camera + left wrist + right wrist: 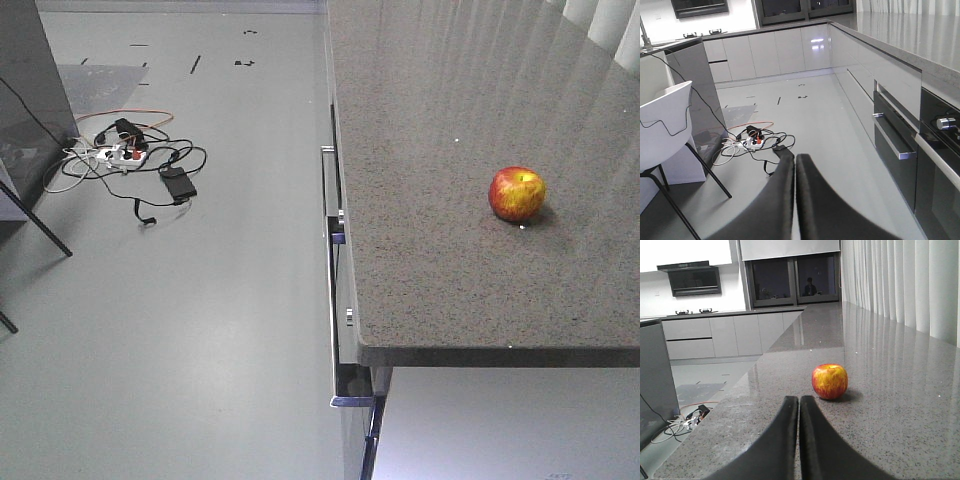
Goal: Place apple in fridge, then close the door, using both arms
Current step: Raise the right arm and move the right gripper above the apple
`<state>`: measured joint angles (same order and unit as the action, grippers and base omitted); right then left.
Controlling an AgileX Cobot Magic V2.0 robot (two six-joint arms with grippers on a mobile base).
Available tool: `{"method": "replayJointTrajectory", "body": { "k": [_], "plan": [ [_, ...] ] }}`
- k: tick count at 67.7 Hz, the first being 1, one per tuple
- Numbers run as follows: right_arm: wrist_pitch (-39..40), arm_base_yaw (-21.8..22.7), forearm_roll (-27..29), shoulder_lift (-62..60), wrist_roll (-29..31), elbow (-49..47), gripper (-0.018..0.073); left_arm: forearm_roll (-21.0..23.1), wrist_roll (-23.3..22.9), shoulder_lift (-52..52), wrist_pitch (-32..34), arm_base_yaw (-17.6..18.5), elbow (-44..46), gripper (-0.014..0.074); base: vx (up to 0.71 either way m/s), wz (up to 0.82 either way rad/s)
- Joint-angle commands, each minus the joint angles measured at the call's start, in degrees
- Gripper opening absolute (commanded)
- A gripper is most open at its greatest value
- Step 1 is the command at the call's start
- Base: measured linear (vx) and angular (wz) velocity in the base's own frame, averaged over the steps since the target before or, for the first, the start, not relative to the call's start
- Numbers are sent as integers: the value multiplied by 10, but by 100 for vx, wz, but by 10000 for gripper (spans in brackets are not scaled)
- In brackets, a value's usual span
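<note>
The apple (517, 193), red with yellow patches, rests alone on the grey speckled countertop (430, 270), toward its right side. In the right wrist view the apple (829, 381) lies just ahead and slightly right of my right gripper (799, 399), which hovers low over the counter, shut and holding nothing. My left gripper (794, 157) is also shut and empty, out over the floor beside the cabinet fronts. Neither arm shows in the front view. The fridge and its door are out of view.
A tangle of cables and a power strip (130, 155) lies on the floor at left. A plain dark grey cabinet (697, 95) stands beyond it, and a white chair (665, 120) nearer than it. Drawer and oven handles (892, 140) jut out under the counter edge (345, 300).
</note>
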<state>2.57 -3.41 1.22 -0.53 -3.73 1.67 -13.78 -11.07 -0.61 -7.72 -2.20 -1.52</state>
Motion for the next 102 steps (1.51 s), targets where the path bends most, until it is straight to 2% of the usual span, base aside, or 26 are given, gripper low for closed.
{"method": "replayJointTrajectory", "body": {
  "k": [1,12,23,30,37,44,53,66,73,79,83,92,102],
  "plan": [
    [58,0,-1,-4,-5,5,-2,3,-1,-10,38,1,-8,-8,0,0],
    [64,0,1,-4,-10,5,-2,3,-1,-10,38,1,-8,-8,0,0],
    [61,0,18,-3,-62,-16,-2,3,-1,-10,38,1,-8,-8,0,0],
    [11,0,12,12,-63,-71,-2,3,-1,-10,38,1,-8,-8,0,0],
    [-85,0,11,50,-55,-162,0,3,-1,-10,38,1,-8,-8,0,0],
    [-147,0,10,110,-2,-260,23,3,-1,-10,38,1,-8,-8,0,0],
    [-205,0,12,187,28,-361,151,3,-1,-10,38,1,-8,-8,0,0],
    [-195,0,0,279,34,-433,578,3,-1,-10,38,1,-8,-8,0,0],
    [-140,0,-23,315,37,-433,727,3,-1,-10,38,1,-8,-8,0,0],
    [-81,0,-34,340,48,-435,727,3,-1,-10,38,1,-8,-8,0,0],
    [-74,0,-34,364,62,-452,720,3,-1,-10,38,1,-8,-8,0,0],
    [-124,0,-34,442,95,-532,706,3,-1,-10,38,1,-8,-8,0,0],
    [-185,0,-34,560,95,-643,693,3,-1,-10,38,1,-8,-8,0,0]
  ]
}}
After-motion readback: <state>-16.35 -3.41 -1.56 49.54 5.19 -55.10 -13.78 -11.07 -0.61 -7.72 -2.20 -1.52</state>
